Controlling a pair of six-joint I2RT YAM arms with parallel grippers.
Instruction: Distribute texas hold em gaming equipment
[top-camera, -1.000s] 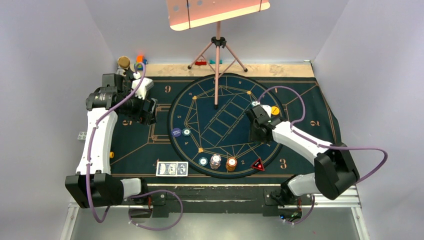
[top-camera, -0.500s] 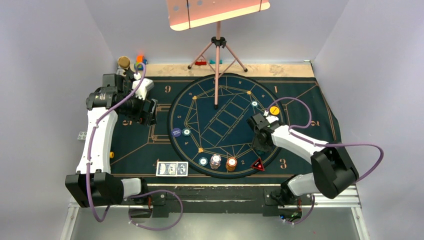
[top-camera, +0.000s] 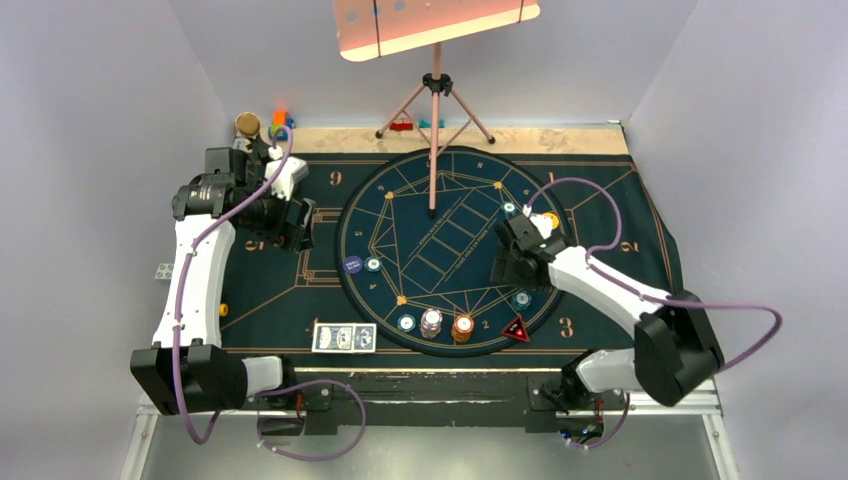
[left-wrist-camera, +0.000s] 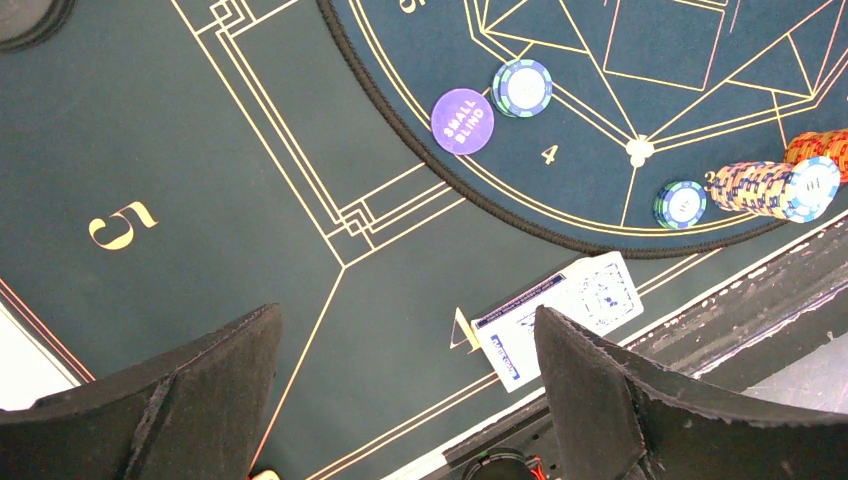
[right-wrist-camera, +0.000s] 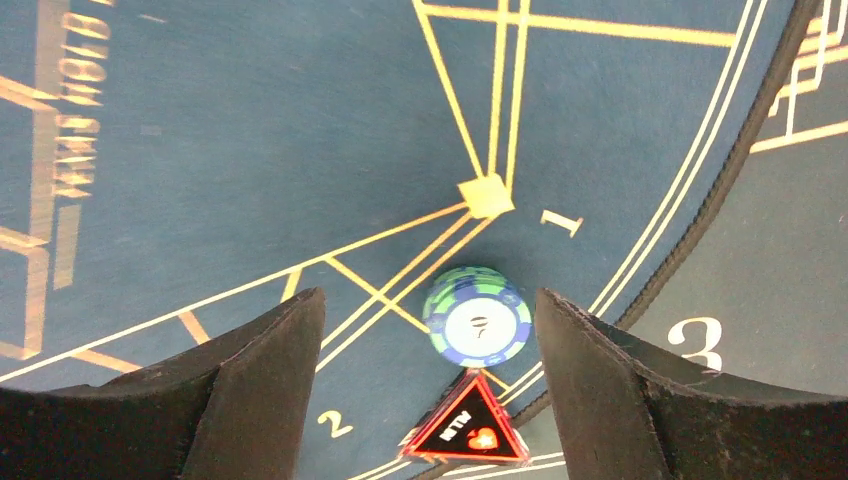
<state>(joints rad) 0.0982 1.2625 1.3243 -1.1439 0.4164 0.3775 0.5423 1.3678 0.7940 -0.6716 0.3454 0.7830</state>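
My right gripper (top-camera: 504, 266) (right-wrist-camera: 428, 302) is open and empty, hovering over the round mat (top-camera: 400, 200). A teal-and-blue striped chip (top-camera: 520, 298) (right-wrist-camera: 477, 316) lies on the mat just ahead of its fingers, next to the red-black triangular marker (top-camera: 516, 329) (right-wrist-camera: 465, 427). My left gripper (top-camera: 297, 228) (left-wrist-camera: 407, 320) is open and empty above the mat's left side. Blue-backed cards (top-camera: 343, 337) (left-wrist-camera: 570, 310) lie at the near edge. The dark-blue disc (top-camera: 351, 265) (left-wrist-camera: 462, 120) has a teal chip (top-camera: 373, 264) beside it. Two chip stacks (top-camera: 431, 323) (top-camera: 462, 327) stand near the front.
A pink tripod stand (top-camera: 433, 150) rises from the round mat's far half. A yellow disc (top-camera: 550, 219) and a teal chip (top-camera: 510, 209) lie behind my right arm. Another teal chip (top-camera: 406, 323) lies left of the stacks. Toy blocks (top-camera: 279, 118) sit at the far left corner.
My right gripper came down toward the near right of the round mat, then drew back. A teal chip now lies there beside the triangle. The left arm has not moved.
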